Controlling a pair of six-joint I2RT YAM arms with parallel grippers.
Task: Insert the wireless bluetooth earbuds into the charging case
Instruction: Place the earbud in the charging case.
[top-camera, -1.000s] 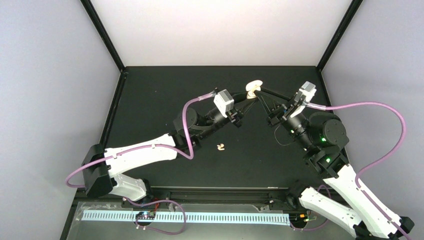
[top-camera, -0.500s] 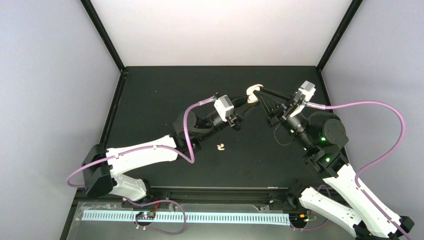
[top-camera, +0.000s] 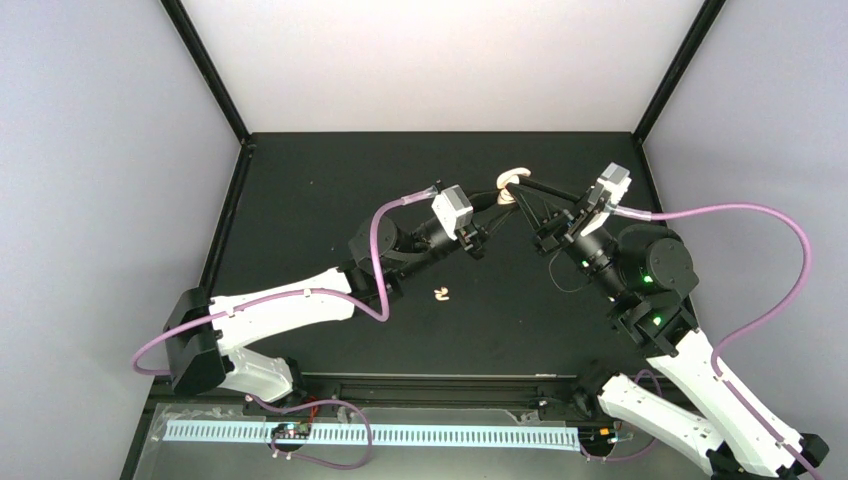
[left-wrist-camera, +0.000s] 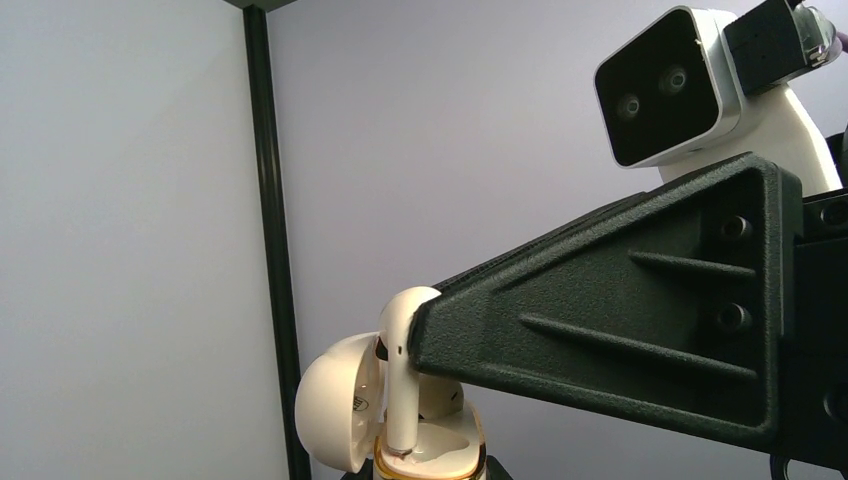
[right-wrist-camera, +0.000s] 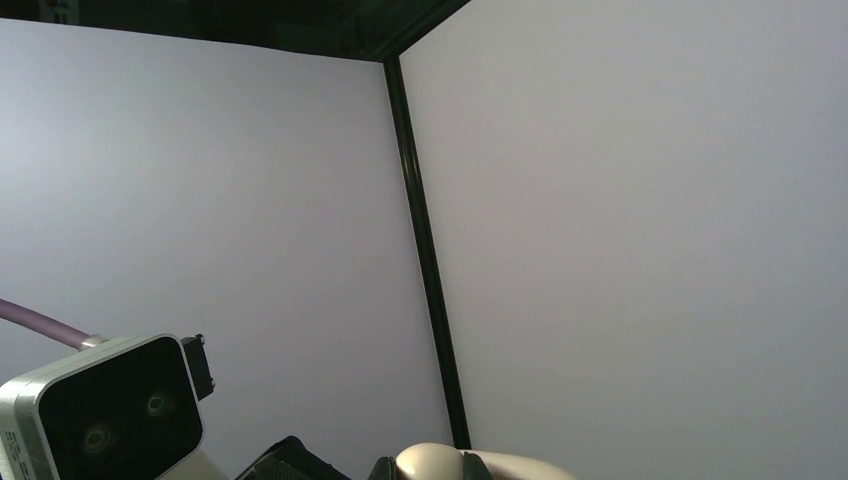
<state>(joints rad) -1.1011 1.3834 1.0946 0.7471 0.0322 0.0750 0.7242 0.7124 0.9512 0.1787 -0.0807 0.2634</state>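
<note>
The left tool is closed on the rounded cream charging case, holding it above the black worktop with its lid swung open. The right tool pinches the head of one cream comma-shaped earbud, whose stem stands upright in the case. Two more small cream earbuds lie together on the worktop, well apart from the case.

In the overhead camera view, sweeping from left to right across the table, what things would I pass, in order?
left arm's base → loose earbuds lying on the table → charging case held up between the arms → right wrist camera. The left wrist camera overlaps the earbuds' position, so it is left out.
</note>
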